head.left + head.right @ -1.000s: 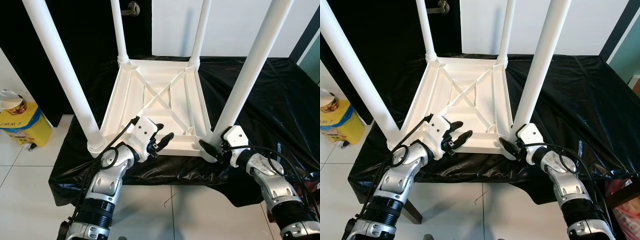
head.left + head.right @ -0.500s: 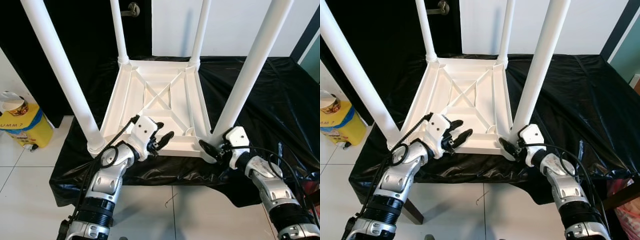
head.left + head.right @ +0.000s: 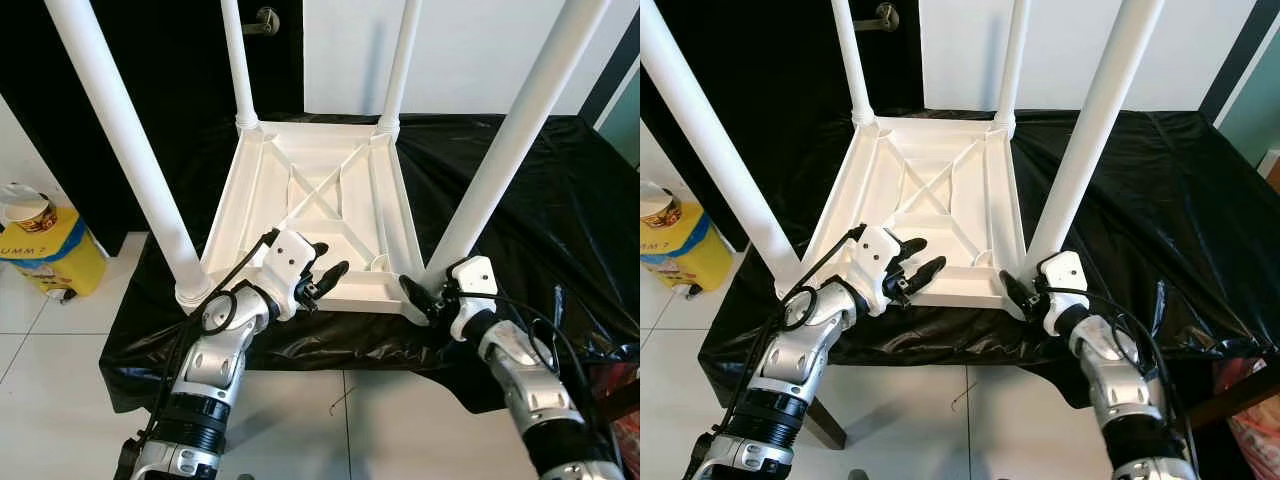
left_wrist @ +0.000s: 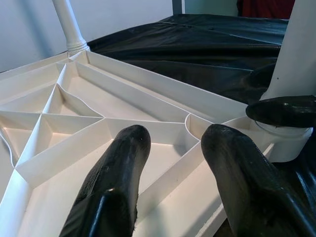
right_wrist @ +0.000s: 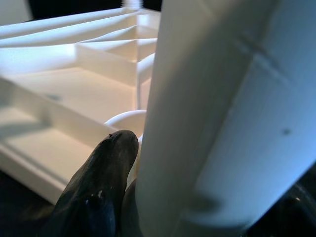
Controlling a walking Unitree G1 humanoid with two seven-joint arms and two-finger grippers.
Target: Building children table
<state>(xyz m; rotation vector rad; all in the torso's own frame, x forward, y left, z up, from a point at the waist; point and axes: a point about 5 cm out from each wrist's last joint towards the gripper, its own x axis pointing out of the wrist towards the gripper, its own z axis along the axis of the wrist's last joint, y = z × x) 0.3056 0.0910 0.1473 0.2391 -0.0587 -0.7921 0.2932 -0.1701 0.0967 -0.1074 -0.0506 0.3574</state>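
Table (image 3: 312, 215), white, ribbed, upside down on black cloth (image 3: 560, 190), four legs up. Left gripper (image 3: 322, 280) hovers fingers apart over its near edge; right gripper (image 3: 418, 298) clasps its near-right leg (image 3: 500, 165).

White moulded plastic table (image 3: 310, 215), smooth with a soft sheen, ribbed underside up, on a glossy, crinkled black plastic sheet (image 3: 560, 200). Its four legs (image 3: 125, 150) are smooth white plastic tubes. At 7 o'clock, the left gripper (image 3: 322, 272) shows glossy black fingers (image 4: 116, 182) and a matt white housing on a brushed silver metal arm; at 5 o'clock, the right gripper (image 3: 418, 297) is finished alike. Glossy pale floor tiles (image 3: 60, 400); a shiny yellow bin (image 3: 45, 255) at 9 o'clock.
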